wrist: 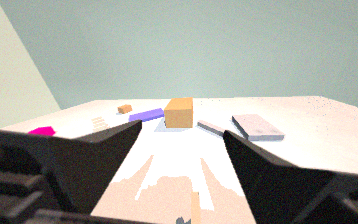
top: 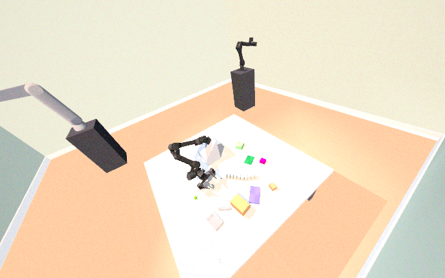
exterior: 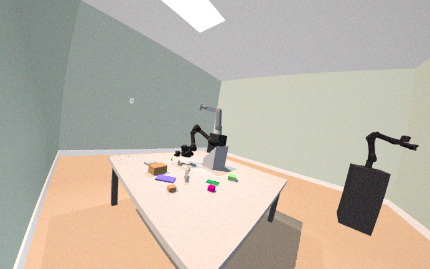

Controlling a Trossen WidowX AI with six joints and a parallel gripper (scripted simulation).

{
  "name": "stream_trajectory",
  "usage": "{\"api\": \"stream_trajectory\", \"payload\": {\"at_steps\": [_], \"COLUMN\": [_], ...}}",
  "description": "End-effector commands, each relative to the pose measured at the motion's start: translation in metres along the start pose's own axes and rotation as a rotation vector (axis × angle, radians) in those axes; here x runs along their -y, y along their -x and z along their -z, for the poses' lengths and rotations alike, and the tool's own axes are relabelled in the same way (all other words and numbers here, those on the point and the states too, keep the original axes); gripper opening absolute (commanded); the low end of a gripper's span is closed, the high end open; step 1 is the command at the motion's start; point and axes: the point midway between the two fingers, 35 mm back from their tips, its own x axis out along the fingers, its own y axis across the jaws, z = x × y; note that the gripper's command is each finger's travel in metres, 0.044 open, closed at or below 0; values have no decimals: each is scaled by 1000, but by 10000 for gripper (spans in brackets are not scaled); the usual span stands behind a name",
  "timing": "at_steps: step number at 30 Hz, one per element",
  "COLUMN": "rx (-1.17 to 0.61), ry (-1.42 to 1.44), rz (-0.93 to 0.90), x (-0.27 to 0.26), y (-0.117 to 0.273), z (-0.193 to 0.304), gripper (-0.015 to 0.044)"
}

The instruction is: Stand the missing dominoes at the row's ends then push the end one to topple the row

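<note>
Black two-finger claw (top: pixel 208 181) (exterior: pixel 177 154) (wrist: pixel 182 128) is wide open w/ nothing btwn its fingers, above the white rectangular tabletop (top: pixel 196 248) (exterior: pixel 206 220) (wrist: pixel 310 155), nr one end of the row of small cream rectangular dominoes (top: pixel 240 177) (exterior: pixel 186 175) (wrist: pixel 99 124). Row's upright. Orange-yellow box-shaped block (top: pixel 240 204) (exterior: pixel 157 169) (wrist: pixel 179 113) sits nr flat purple rectangular slab (top: pixel 254 195) (exterior: pixel 165 178) (wrist: pixel 147 115), apart from row. Bright magenta cube (top: pixel 262 161) (exterior: pixel 211 188) (wrist: pixel 43 131) is on row's other side, nr flat green rectangular piece (top: pixel 248 159) (exterior: pixel 212 182).

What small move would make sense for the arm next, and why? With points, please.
Probably a slight dip and realignment of the gripper (top: pixel 207 179) (wrist: pixel 183 128) around the small upright piece (wrist: pixel 195 207) low between its fingers: they stand wide open, hold nothing, and that piece looks slightly off-centre. Whether it is a domino, I cannot tell.
</note>
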Motion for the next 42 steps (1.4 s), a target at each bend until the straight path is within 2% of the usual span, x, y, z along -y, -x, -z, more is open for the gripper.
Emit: {"api": "stream_trajectory", "payload": {"at_steps": [1, 6, 10, 14, 17, 19, 21, 24, 42], "rx": [-89, -366, -584, -833, -965, -973, -975, -1006, -1006], "ry": [-180, -626, -914, -1148, -1203, -1174, -1147, -1117, -1117], "rz": [32, 166, 356, 640, 931, 1135, 1253, 1307, 1307], "x": [12, 19, 13, -3, -7, 0, 3, 2, 2], "y": [-19, -58, -70, -55, -29, -14, -2, 8, 8], "z": [-1, -3, -11, -9, -15, -24, -30, -33, -33], "gripper": [440, 440, 440, 440, 440, 440, 440, 440, 440]}}
